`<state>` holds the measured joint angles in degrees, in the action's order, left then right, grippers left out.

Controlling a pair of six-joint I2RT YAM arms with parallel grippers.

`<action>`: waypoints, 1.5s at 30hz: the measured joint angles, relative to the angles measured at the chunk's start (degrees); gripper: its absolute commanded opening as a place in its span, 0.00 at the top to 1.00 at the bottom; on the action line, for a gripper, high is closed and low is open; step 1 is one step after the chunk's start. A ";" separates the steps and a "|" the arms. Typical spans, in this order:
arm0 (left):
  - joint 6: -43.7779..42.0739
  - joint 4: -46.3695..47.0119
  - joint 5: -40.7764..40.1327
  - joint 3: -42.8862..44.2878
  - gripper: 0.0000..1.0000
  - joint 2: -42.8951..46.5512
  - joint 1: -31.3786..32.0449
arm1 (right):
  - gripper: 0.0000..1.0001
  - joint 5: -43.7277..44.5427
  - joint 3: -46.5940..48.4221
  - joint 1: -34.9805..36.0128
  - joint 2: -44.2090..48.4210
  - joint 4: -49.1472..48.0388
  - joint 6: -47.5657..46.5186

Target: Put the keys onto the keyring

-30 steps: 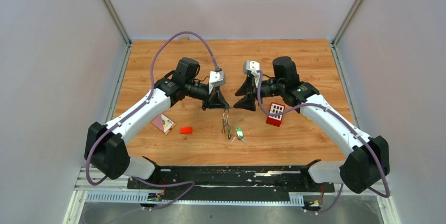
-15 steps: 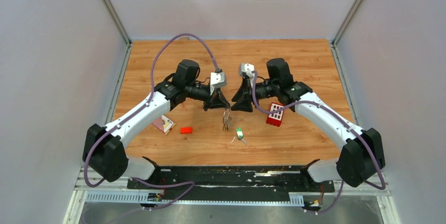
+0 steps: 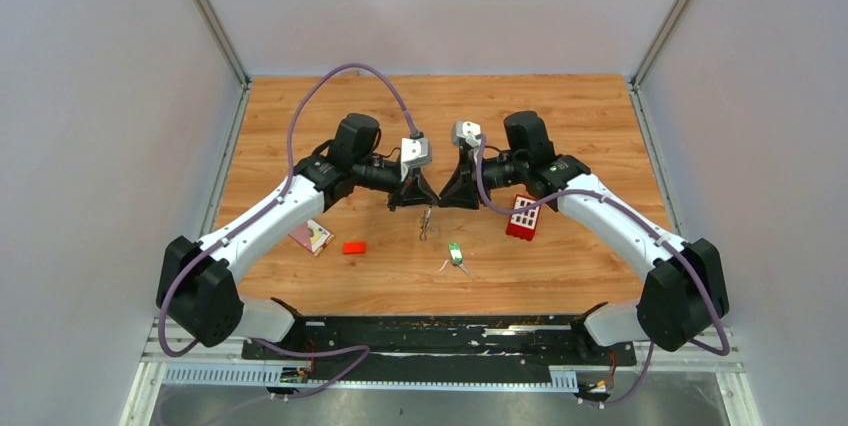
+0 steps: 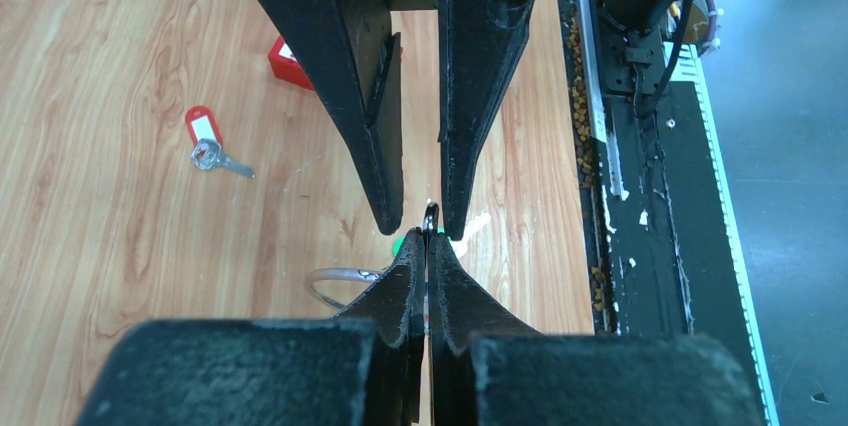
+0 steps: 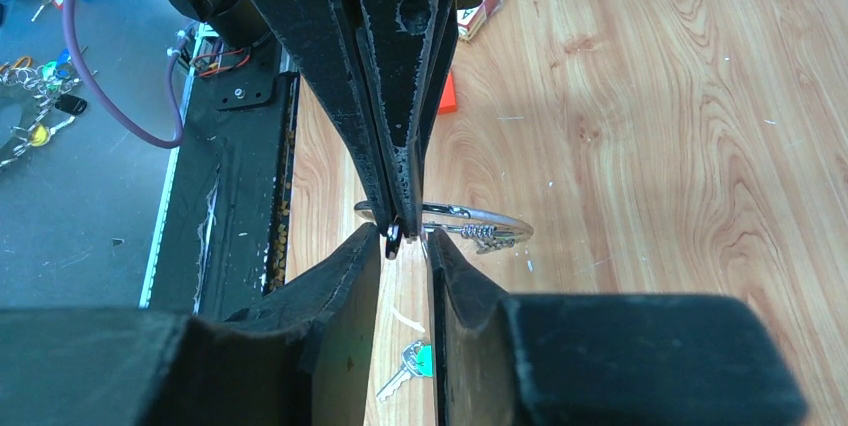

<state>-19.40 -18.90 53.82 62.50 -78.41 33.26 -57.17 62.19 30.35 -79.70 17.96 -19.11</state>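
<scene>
We hold the thin silver wire keyring (image 5: pixel 480 218) clamped in the left gripper (image 4: pixel 427 246); the ajar, empty right gripper (image 5: pixel 402 241) should pinch it next.

Field notes, what I see on the desk (image 3: pixel 600 126):
- Red block with white squares (image 3: pixel 523 216), right of centre.
- Small red block (image 3: pixel 353 247), left of centre, toward the near edge.
- Pink-and-yellow card (image 3: pixel 311 235) just beside it, on the left-edge side.
</scene>
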 measured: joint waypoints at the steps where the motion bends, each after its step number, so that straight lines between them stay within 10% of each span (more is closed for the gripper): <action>1: 0.00 0.09 0.00 0.00 1.00 0.00 0.04 | 0.78 0.00 0.00 0.00 -0.02 0.00 0.00; 24: -0.57 -0.11 -0.85 -0.52 1.00 0.00 0.09 | 1.00 0.31 -0.15 0.28 -0.07 0.11 -0.26; 33: -0.55 -0.87 0.00 -0.59 0.77 -0.81 0.11 | 1.00 0.70 -1.25 0.39 0.57 0.37 -5.07; 45: -0.66 -1.44 1.33 -0.52 0.71 -1.95 0.24 | 1.00 1.90 -1.51 0.52 2.34 2.71 -9.97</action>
<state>-20.05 -20.34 55.16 61.98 -80.36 33.50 -55.27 60.69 30.87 -77.36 20.67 -29.08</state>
